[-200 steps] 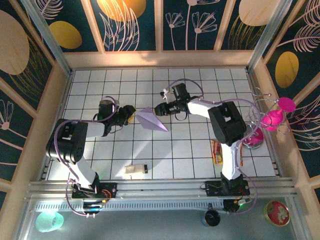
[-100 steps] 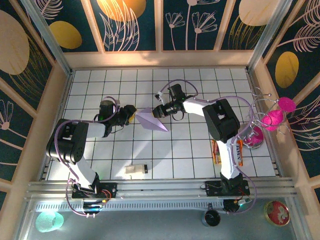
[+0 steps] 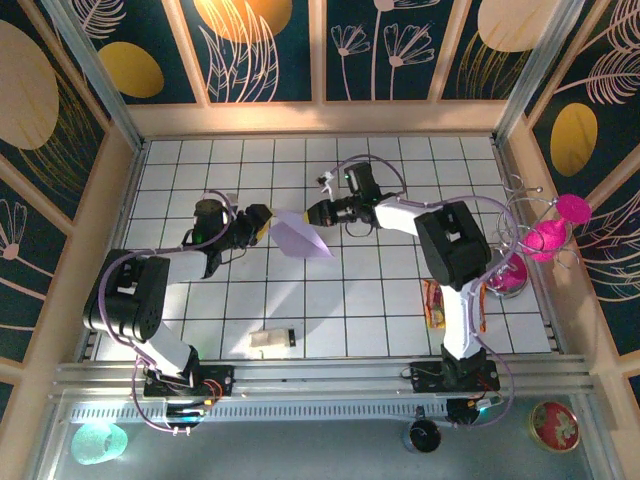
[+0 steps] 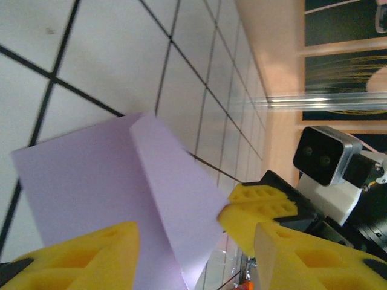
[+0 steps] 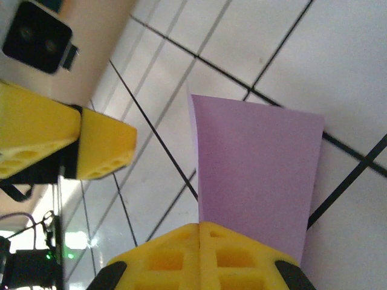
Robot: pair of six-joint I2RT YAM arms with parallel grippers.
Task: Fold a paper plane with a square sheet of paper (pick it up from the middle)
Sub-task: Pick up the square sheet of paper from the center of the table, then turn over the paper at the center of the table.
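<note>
The square sheet of paper [image 3: 300, 238] is pale lilac and folded into a pointed paper plane shape with a centre crease. It is held just above the tiles in the middle of the table. My right gripper [image 3: 313, 213] is shut on its far right edge; in the right wrist view the paper [image 5: 257, 175] runs out from my closed gripper [image 5: 199, 251]. My left gripper [image 3: 263, 226] stands open at the paper's left end. In the left wrist view the paper [image 4: 115, 181] lies between my spread gripper [image 4: 193, 260], with the right gripper's pads [image 4: 260, 208] pinching its corner.
A small white block with a black end [image 3: 272, 339] lies near the front edge. A colourful snack packet [image 3: 432, 303] lies by the right arm. A wire stand with pink pieces [image 3: 545, 240] sits at the right wall. Wooden walls [image 3: 320, 118] enclose the tiled table.
My right gripper has shut on the paper's edge. The paper has shifted slightly up and to the left. The left arm has lifted slightly.
</note>
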